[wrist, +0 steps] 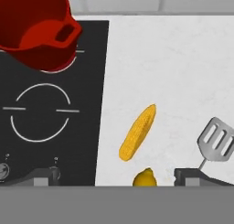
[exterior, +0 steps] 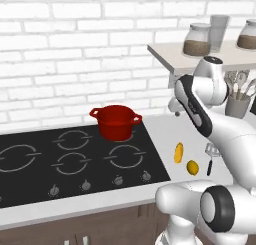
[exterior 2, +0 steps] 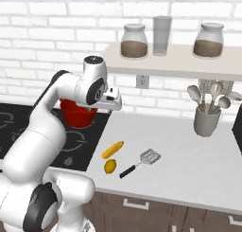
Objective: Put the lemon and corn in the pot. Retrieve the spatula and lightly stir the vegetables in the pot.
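Our gripper (wrist: 116,175) hangs with its jaws spread wide and empty, high above the counter. We see the corn (wrist: 137,132) lying on the counter beside the cooktop, the lemon (wrist: 145,177) just beside the corn, the spatula (wrist: 215,141) near it, and the pot (wrist: 39,29) well apart on a burner. We risk the round lemon rolling if a finger nudges it.

Base cams behind arm, left/right, facing wall; both share pot (exterior: 116,121), counter (exterior 2: 189,146). Hand cam looks down, closer.
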{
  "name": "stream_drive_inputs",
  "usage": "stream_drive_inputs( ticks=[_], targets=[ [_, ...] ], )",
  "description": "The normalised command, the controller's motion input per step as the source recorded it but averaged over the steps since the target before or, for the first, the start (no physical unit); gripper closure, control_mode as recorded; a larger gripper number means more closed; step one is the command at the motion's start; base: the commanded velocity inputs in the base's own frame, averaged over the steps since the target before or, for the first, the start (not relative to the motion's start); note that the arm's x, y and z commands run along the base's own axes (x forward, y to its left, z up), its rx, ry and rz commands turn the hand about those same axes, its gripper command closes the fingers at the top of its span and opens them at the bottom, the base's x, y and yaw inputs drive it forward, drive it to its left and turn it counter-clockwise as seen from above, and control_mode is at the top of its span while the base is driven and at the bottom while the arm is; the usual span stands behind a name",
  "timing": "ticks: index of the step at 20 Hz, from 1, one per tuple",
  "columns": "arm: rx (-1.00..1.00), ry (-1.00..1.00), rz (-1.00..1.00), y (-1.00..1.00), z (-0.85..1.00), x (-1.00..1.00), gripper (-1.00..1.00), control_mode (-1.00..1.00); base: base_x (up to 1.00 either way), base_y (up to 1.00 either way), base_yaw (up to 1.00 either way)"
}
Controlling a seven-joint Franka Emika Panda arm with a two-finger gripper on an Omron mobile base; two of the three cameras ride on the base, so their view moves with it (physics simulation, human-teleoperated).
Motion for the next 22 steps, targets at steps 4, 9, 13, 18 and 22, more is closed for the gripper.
stream_drive_inputs(
  ticks=[4, 9, 13, 18, 22],
  targets=[
    [0.00, 0.00, -0.06, -0.13, -0.53, 0.00, -1.00, -1.00, 0.00, 0.00, 0.00],
    [0.00, 0.02, -0.08, -0.02, -0.45, 0.04, -1.00, -1.00, 0.00, 0.00, 0.00],
    [0.00, 0.00, -0.06, -0.01, -0.36, 0.06, -1.00, -1.00, 0.00, 0.00, 0.00],
    [0.00, 0.01, -0.06, -0.04, -0.36, 0.12, -1.00, -1.00, 0.00, 0.00, 0.00],
    [0.00, 0.04, -0.06, -0.05, -0.39, 0.14, -1.00, -1.00, 0.00, 0.00, 0.00]
  ],
)
